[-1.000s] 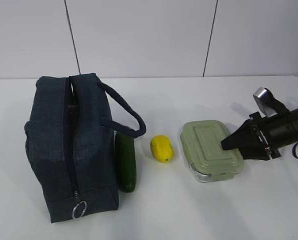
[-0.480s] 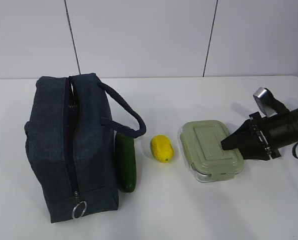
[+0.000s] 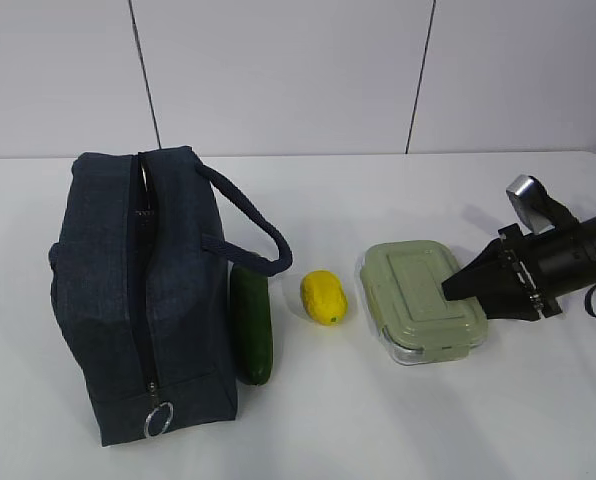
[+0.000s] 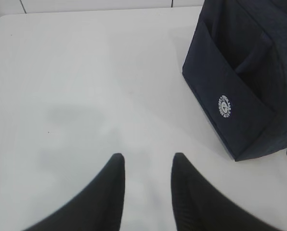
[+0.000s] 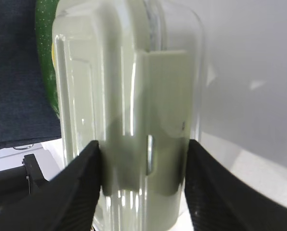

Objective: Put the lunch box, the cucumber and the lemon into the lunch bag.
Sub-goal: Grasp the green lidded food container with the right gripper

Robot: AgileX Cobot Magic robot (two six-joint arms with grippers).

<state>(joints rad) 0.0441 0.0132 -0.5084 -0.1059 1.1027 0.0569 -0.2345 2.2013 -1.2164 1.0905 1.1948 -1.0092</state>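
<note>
The lunch box with its sage-green lid lies on the white table, right of centre. My right gripper grips its right end; in the right wrist view the two fingers of that gripper press on both sides of the box. The yellow lemon lies to its left. The dark green cucumber lies against the lunch bag, whose zip ring hangs at the near end. My left gripper is open and empty over bare table, beside the bag.
The bag's loop handle droops over the cucumber's far end. A white wall stands behind the table. The cucumber and the bag's fabric show behind the box in the right wrist view.
</note>
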